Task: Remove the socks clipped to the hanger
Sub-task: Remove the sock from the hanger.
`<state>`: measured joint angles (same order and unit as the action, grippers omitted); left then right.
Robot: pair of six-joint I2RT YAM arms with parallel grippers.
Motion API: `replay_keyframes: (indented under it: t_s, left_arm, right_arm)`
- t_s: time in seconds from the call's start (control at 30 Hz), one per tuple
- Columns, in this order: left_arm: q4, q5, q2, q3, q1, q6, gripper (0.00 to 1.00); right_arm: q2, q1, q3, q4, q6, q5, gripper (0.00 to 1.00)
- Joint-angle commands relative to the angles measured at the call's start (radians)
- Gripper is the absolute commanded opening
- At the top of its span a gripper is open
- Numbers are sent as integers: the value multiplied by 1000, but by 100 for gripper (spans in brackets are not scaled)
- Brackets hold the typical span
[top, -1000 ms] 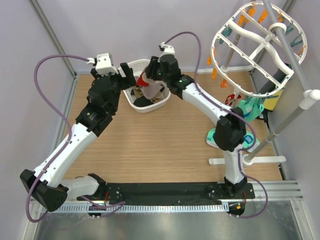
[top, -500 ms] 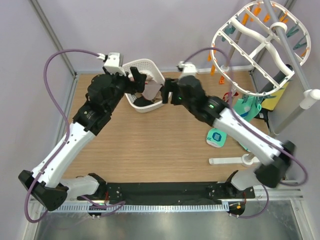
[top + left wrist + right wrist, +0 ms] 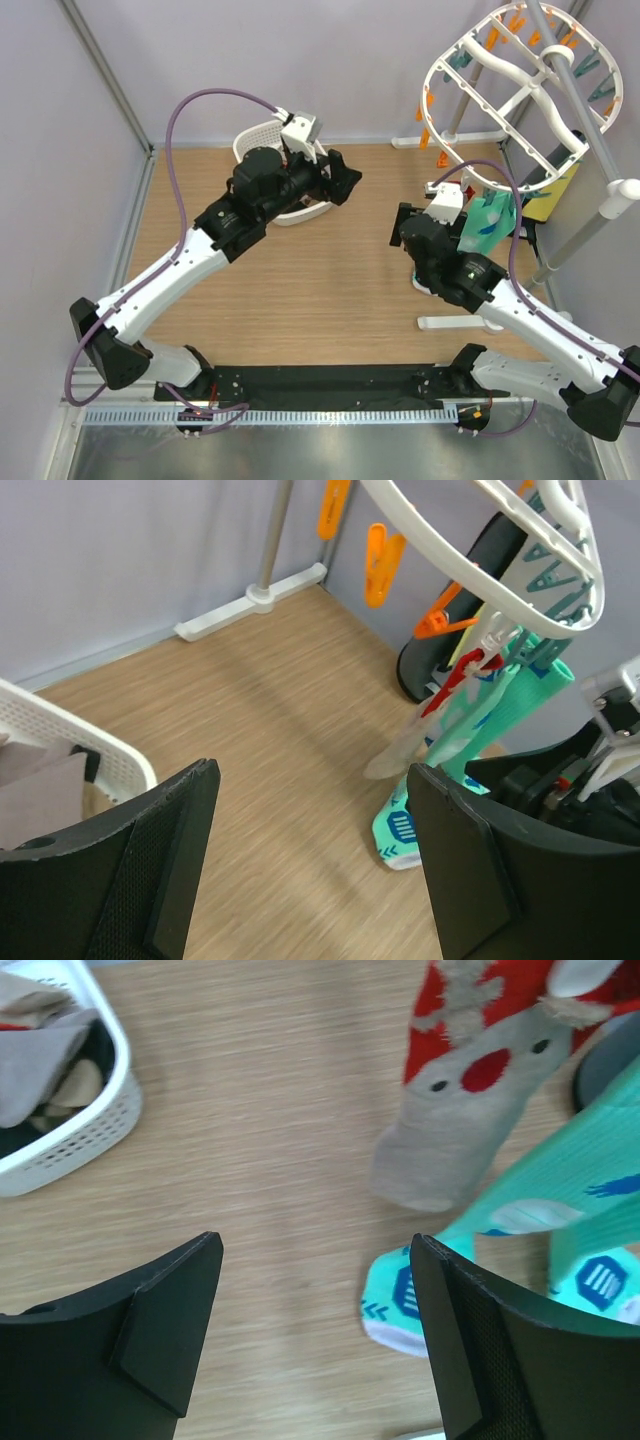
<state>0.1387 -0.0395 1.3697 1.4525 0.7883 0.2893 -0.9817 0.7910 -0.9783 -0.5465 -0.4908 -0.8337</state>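
Note:
The white oval hanger (image 3: 508, 100) hangs at the back right with orange and teal pegs. Socks hang under it: teal socks (image 3: 488, 222) and a red-and-grey sock, mostly hidden from above. My left gripper (image 3: 345, 181) is open and empty, just right of the basket, pointing toward the hanger. In the left wrist view (image 3: 312, 865) the hanger (image 3: 470, 555) and teal socks (image 3: 495, 715) lie ahead. My right gripper (image 3: 400, 229) is open and empty, left of the socks. In the right wrist view (image 3: 316, 1320) the red-and-grey sock (image 3: 465, 1110) and a teal sock (image 3: 520, 1222) hang just beyond.
A white perforated basket (image 3: 257, 136) holding socks stands at the back, partly under my left arm; it also shows in the right wrist view (image 3: 85, 1130). The hanger's white stand has a base foot (image 3: 480, 322) on the floor and a grey pole (image 3: 575, 240).
Both grippers have left the basket. The right arm swung right toward the hanging socks; the left gripper moved right across the basket. The red sock seen between them is no longer held.

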Motion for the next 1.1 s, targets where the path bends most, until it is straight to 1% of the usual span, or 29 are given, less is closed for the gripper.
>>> replay_keyframes:
  t_s: [0.0, 0.03, 0.1, 0.17, 0.23, 0.4, 0.43, 0.5, 0.6, 0.67, 0.73, 0.77, 0.8, 0.87, 0.93, 0.97, 1.0, 1.03, 1.07]
  left_arm:
    - [-134, 99, 23, 37, 0, 33, 80]
    - [-160, 110, 37, 55, 0, 33, 80]
    - [-191, 159, 81, 75, 0, 22, 80]
    - [-198, 181, 124, 107, 0, 25, 80]
    - [-211, 210, 144, 124, 0, 36, 80]
    - [-267, 204, 169, 128, 0, 70, 80]
    - [-275, 216, 176, 131, 0, 73, 80]
    - [-290, 237, 193, 146, 0, 73, 80]
    - [-332, 277, 244, 163, 0, 77, 79]
    - [-353, 320, 287, 187, 0, 80, 79]
    - [-369, 331, 318, 212, 0, 80, 78]
    - [-375, 317, 324, 215, 0, 82, 78]
    - [-376, 311, 327, 220, 0, 77, 78]
    - [-375, 305, 341, 233, 0, 70, 77]
    - [-366, 299, 364, 267, 0, 47, 78]
    - [-355, 297, 373, 278, 0, 37, 78]
    - [-356, 309, 396, 307, 0, 13, 77]
    - [-356, 323, 396, 307, 0, 5, 76]
    - [-372, 337, 425, 331, 0, -1, 76]
  right_arm:
    - [17, -1, 42, 138, 24, -208, 84]
    - [-3, -4, 56, 163, 35, -238, 84]
    - [-21, -30, 99, 251, 70, -237, 85]
    - [-63, -55, 128, 319, 86, -216, 86]
    - [-96, -108, 148, 370, 72, -197, 86]
    - [-182, -142, 203, 529, 133, -318, 90]
    - [-187, -156, 208, 540, 133, -321, 90]
    - [-190, -164, 242, 614, 146, -324, 92]
    - [-209, -180, 279, 709, 190, -328, 92]
    - [-233, -212, 308, 775, 204, -309, 90]
    - [-247, -242, 329, 819, 224, -249, 78]
    - [-247, -255, 354, 873, 233, -233, 58]
    - [-244, -257, 366, 897, 271, -216, 47]
    - [-215, -257, 386, 915, 291, -187, 30]
    - [-157, -257, 404, 919, 311, -138, 21]
    - [-137, -257, 423, 919, 317, -118, 14]
    - [-93, -257, 440, 913, 314, -85, 10]
    - [-92, -257, 440, 913, 317, -85, 6]
    - [-54, -257, 457, 918, 319, -58, 1]
